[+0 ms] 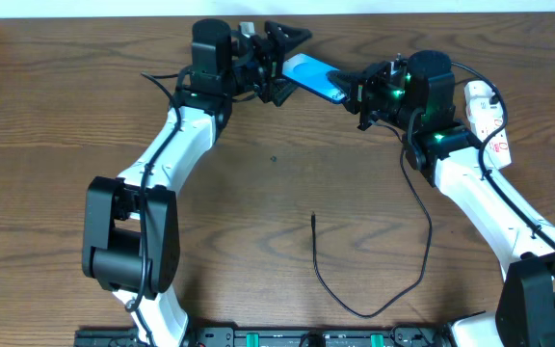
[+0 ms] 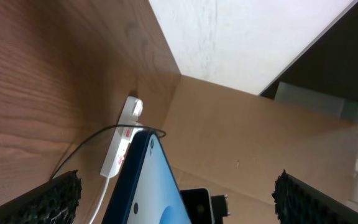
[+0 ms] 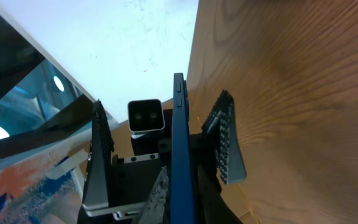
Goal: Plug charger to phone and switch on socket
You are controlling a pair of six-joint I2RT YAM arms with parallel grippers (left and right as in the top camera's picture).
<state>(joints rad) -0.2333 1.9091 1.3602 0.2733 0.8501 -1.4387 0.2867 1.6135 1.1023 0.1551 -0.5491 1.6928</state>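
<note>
- So, top view: charger (image 1: 313, 226) tip lies loose on table (image 1: 66, 145), well apart from phone (image 1: 311, 75). Socket (image 1: 485, 116) sits far right. Plug-in and switch both left to do, I think.
- Left wrist: left gripper (image 2: 185, 199) wide open, phone btwn its fingers, not squeezed.
- Right wrist: right gripper (image 3: 194, 155) clamped tight on phone's edge, holding it up at back of table.

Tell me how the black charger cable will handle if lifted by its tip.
Probably floppy: the charger cable lies in a loose loop. Likely light, being so thin. Its connector tip looks small, so it may slip.
</note>
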